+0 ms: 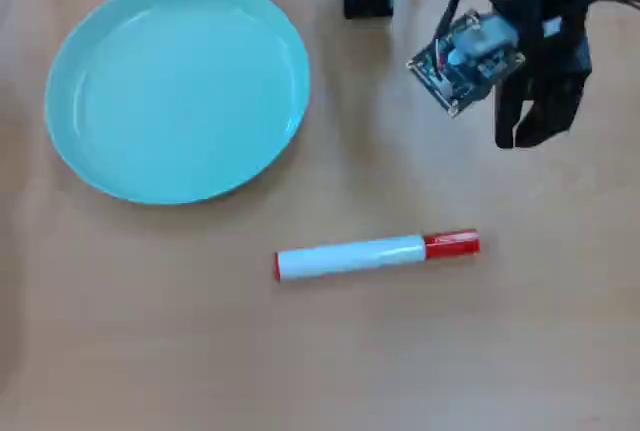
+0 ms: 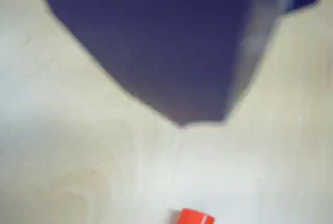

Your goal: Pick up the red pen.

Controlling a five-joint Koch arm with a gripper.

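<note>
Pen (image 1: 377, 254): lay flat on the table (image 1: 400, 351), not yet grasped.
Tool (image 1: 535, 131): held above, well apart; fingers shut.

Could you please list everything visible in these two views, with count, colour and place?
red pen: one, white barrel with a red cap, lying flat on the table near the middle of the overhead view, cap toward the right; only the red cap end shows at the bottom edge of the wrist view.
plate: one, teal, upper left of the overhead view, empty, apart from the pen.
table: one, light brown, under everything.
gripper: one, dark, upper right of the overhead view, away from the pen; a blurred dark mass in the wrist view, with the fingers shut.
</note>
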